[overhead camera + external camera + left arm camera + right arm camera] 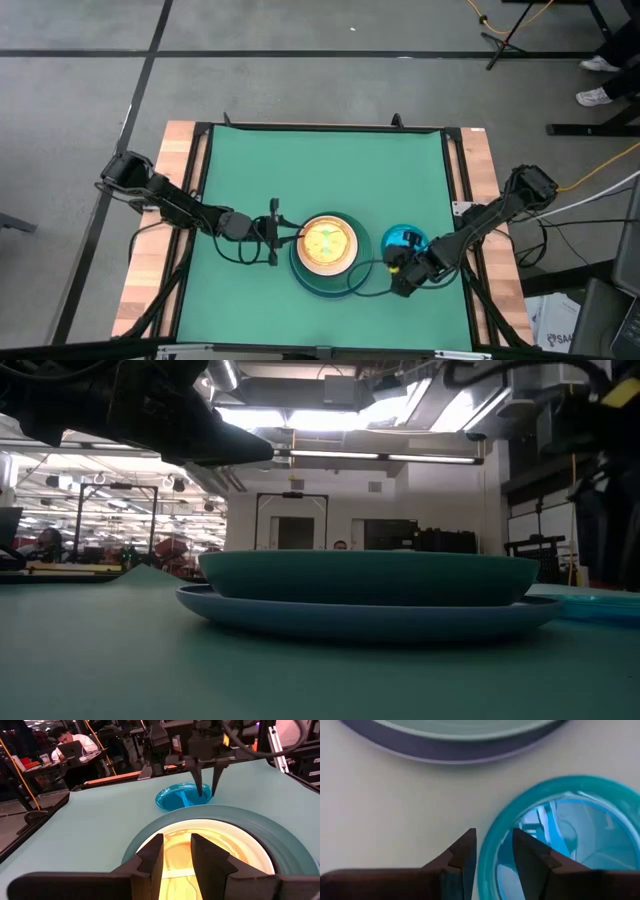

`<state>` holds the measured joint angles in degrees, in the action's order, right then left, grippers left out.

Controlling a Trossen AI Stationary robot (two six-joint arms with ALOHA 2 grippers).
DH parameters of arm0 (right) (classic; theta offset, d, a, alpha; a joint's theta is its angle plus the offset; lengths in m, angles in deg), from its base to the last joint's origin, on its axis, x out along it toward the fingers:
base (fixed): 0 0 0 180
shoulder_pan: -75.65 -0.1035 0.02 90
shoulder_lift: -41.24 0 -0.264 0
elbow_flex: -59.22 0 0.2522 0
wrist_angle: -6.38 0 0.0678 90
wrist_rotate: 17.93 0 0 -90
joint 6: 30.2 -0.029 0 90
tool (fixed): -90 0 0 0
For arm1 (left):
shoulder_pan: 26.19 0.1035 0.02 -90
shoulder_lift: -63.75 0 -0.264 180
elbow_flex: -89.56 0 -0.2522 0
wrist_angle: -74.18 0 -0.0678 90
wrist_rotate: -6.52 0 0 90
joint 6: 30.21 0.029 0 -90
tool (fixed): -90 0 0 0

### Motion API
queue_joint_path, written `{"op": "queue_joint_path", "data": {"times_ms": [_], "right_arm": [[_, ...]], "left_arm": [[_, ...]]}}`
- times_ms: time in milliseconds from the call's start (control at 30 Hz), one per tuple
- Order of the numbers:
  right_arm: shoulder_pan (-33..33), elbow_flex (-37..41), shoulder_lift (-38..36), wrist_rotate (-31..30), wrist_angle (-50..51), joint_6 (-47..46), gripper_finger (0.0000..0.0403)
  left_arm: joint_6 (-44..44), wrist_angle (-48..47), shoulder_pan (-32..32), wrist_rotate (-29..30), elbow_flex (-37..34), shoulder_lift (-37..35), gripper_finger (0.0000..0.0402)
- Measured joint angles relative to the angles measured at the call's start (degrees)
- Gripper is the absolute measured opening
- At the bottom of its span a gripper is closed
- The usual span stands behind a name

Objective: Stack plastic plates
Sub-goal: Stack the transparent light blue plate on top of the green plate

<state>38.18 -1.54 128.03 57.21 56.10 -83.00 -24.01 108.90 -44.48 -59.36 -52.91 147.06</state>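
We are seeing the stack [326, 258] sitting at lower centre, the cyan plate [404, 240] just right. The right end effector [493, 851] is straddling its rim, fingers apart; the left end effector [176, 851] is hovering, apart, over the orange plate [200, 851].

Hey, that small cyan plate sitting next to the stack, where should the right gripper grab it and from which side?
Probably by the rim. The cyan plate lies flat on the green mat, beside the stack and apart from it, so only its raised edge offers a pinch. The right gripper already straddles the rim on the side nearer the stack, fingers open; coming down there, one finger inside and one outside, looks best.
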Motion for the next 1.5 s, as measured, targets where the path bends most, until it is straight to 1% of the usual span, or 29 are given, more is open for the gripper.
{"op": "queue_joint_path", "data": {"times_ms": [200, 367, 533, 667, 767, 867, 1067, 1200, 1500], "right_arm": [[0.0, 1.72, 0.02, -1.54, -3.46, -0.81, 0.0117], [0.0, 3.46, 0.02, -1.26, -6.22, -0.95, 0.0117], [0.0, 3.62, 0.5, -1.15, -6.56, -1.05, 0.0117], [0.0, 3.62, 2.44, 0.92, -6.01, -0.9, 0.0117], [0.0, 3.62, 3.25, 0.49, -6.03, -0.79, 0.0115], [-0.02, 3.59, 3.34, 0.33, -6.1, -0.27, 0.0097], [-0.02, 2.74, 3.39, 0.9, -5.2, 2.37, 0.0035], [-0.02, 0.99, 3.43, 0.96, -2.73, 3.56, 0.0007], [-0.02, -1.43, 3.43, 1.06, 2.35, 4.41, 0.0001]], "left_arm": [[-0.02, 0.02, 0.01, 0.02, 0.0, 0.0, 0.0092], [-0.07, 0.02, 0.0, 0.02, 0.0, 0.0, 0.0092], [-0.09, 0.02, 0.0, 0.02, 0.0, 0.0, 0.0092], [-0.09, 0.01, 0.01, 0.02, -0.02, 0.0, 0.0092], [-0.09, 0.02, 0.01, 0.02, -0.02, 0.0, 0.0092], [-0.11, 0.02, 0.01, 0.02, -0.02, 0.0, 0.0092], [-0.09, 0.02, -0.01, 0.03, -0.02, 0.0, 0.0092], [-0.07, 0.02, 0.01, 0.04, -0.02, 0.0, 0.0092], [-0.07, 0.02, 0.01, 0.04, -0.02, 0.0, 0.0092]]}}
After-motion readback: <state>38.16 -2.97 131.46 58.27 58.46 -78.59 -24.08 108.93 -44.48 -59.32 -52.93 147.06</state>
